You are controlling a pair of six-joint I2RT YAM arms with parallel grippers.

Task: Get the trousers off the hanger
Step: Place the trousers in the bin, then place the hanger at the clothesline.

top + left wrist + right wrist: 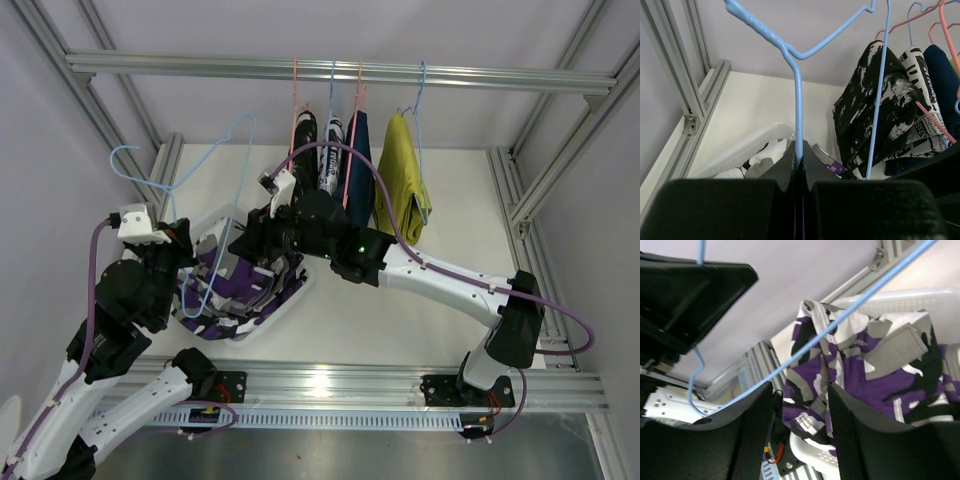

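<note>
1. Left wrist view. My left gripper (798,162) is clamped tight on the wire of the blue hanger (796,100), which rises straight up from my fingertips. I judge that this grip holds the empty hanger now that the cloth is off it. Beyond my fingers and to their right hang the black speckled trousers (865,110), the white printed trousers (920,125) and the navy trousers (940,75).
2. Right wrist view. My right gripper (800,390) has its fingers apart and holds nothing. The purple patterned trousers (875,365) lie just beyond my fingertips, heaped in the white basket (920,300). The hanger wire crosses between my fingers and the cloth. The cloth has cleared the hanger's lower bar.
3. Top view. My left arm is folded, with its wrist raised beside the basket. My right arm stretches across toward my left gripper and dips over the basket, probably ready to take hold of the empty hanger. The yellow trousers (400,180) hang from the rail (330,70), well off to the right of both grippers.
</note>
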